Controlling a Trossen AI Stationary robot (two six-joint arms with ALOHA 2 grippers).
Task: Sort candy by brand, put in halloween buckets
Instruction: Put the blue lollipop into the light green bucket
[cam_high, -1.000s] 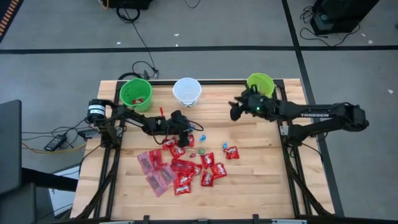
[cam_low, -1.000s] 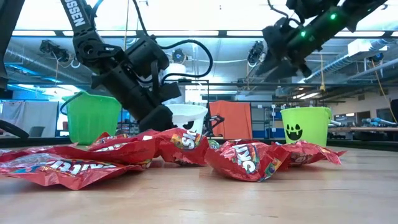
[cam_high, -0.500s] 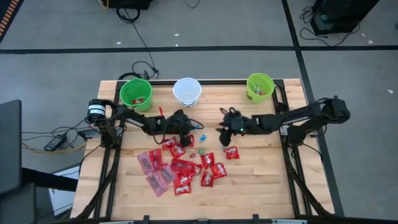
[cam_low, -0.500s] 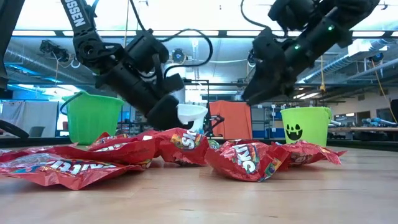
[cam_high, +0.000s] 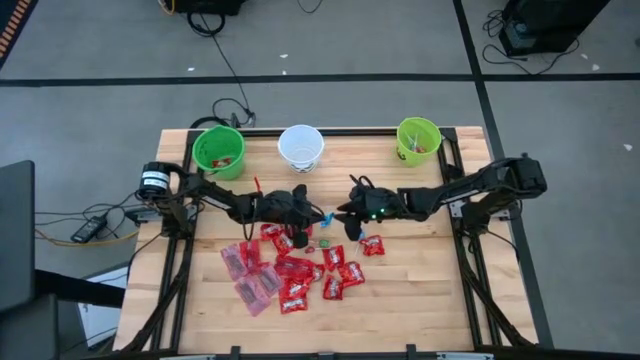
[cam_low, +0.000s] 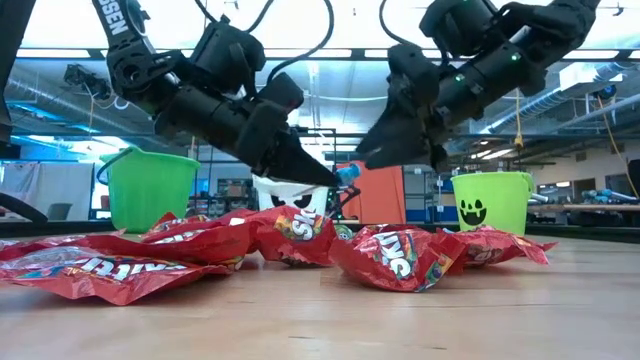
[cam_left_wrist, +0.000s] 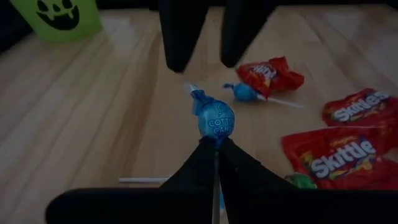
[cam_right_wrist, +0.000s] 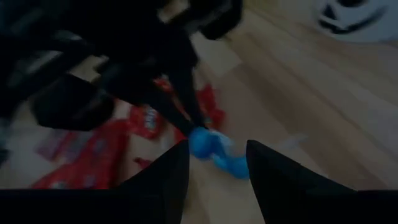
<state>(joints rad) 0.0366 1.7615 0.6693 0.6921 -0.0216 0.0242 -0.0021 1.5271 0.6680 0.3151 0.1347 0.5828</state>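
Note:
A blue-wrapped lollipop (cam_left_wrist: 216, 121) hangs over the middle of the table, with my left gripper (cam_high: 318, 214) shut on it. My right gripper (cam_high: 347, 216) stands open just right of it. Its two fingers (cam_left_wrist: 180, 37) are apart beyond the lollipop's head and do not touch it. Red candy packets (cam_high: 300, 270) and pinkish translucent packets (cam_high: 245, 265) lie flat on the near half of the table. A second blue lollipop (cam_left_wrist: 244, 92) lies on the wood. Along the far edge stand a green bucket (cam_high: 218, 150), a white bucket (cam_high: 301, 147) and a green bucket with a face (cam_high: 418, 138). My left gripper pinches the lollipop right below its round head (cam_left_wrist: 216, 143) between its two fingertips. The fingers come from the table's left, slanting a little downward. The head sticks out past the fingertips toward my right gripper, and the lollipop is lifted clear of the table.
Bare wood lies between the candy pile and the buckets and along the near edge. A small green piece (cam_left_wrist: 301, 180) lies beside the red packets. Cables and a black box (cam_high: 155, 180) sit off the table's left side.
My left gripper has taken hold of the blue lollipop and lifted it off the table, tipping up toward level and moving slightly right. My right gripper has come from the face bucket down and left toward the table's middle, ending close to the lollipop.

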